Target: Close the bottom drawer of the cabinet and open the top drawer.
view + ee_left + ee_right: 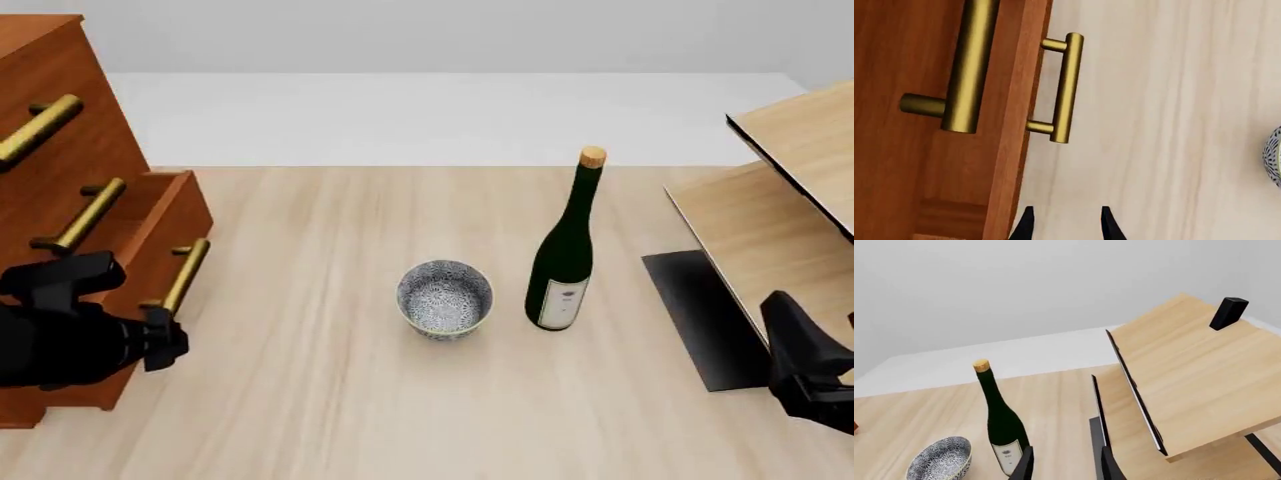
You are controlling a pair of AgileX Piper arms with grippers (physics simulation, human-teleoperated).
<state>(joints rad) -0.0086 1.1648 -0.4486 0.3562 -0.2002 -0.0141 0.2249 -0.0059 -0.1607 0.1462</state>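
Cabinet (pixel 60 150) of reddish-brown wood stood at the table's (pixel 334 400) left edge, with its bottom drawer (pixel 167 235) pulled out past the two above it. The top drawer (pixel 54 90) sat flush with the cabinet front, its brass bar handle slanting across it. A pale shelf unit (pixel 774 210) stood at the right edge of the table, well apart from the cabinet.

The left gripper (pixel 1065 222) hovered beside the bottom drawer's handle (pixel 1066 87), fingers parted with bare table showing between the tips, holding and touching nothing. The right gripper (pixel 1065 465) was likewise spread and empty, pointing toward the shelf unit, with only its two dark fingertips showing in its wrist view.

A dark green wine bottle (pixel 566 250) with a cork stood upright mid-table; its white label carried small print too fine to read. A blue-patterned bowl (pixel 445 298) sat just beside it, on the cabinet's side.
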